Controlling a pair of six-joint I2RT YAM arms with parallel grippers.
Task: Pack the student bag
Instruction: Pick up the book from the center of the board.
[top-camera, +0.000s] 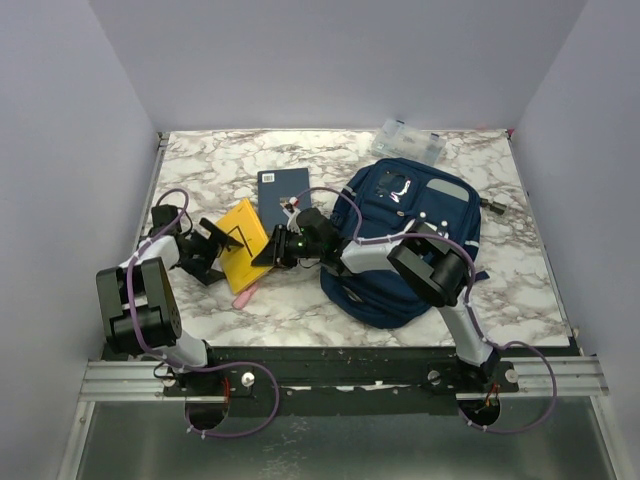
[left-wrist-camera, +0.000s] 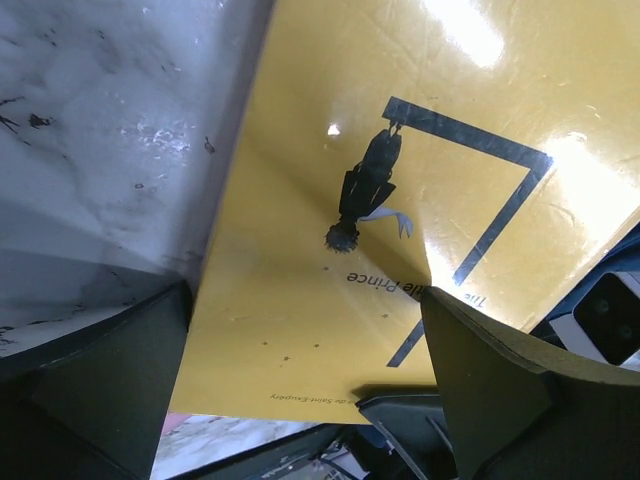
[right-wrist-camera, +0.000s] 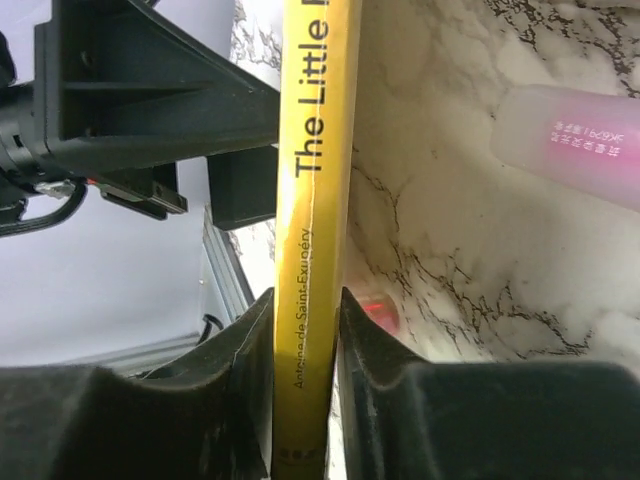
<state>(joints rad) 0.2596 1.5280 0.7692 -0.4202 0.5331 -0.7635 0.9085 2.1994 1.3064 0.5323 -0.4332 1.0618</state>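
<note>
Closest, my right jaws clamp the yellow book by its spine, my left jaws gape at its cover, and the student bag lies face-up on the desk right of both, long axis near-to-far, top end farthest.

A yellow book, with a small dark figure and black lines on its cover, is held tilted over the marble counter by the right gripper. A dark blue notebook is lying flat just behind it. A pale pink tube is lying by the book's near corner. A clear plastic compartment box is resting near the counter's far edge.
</note>
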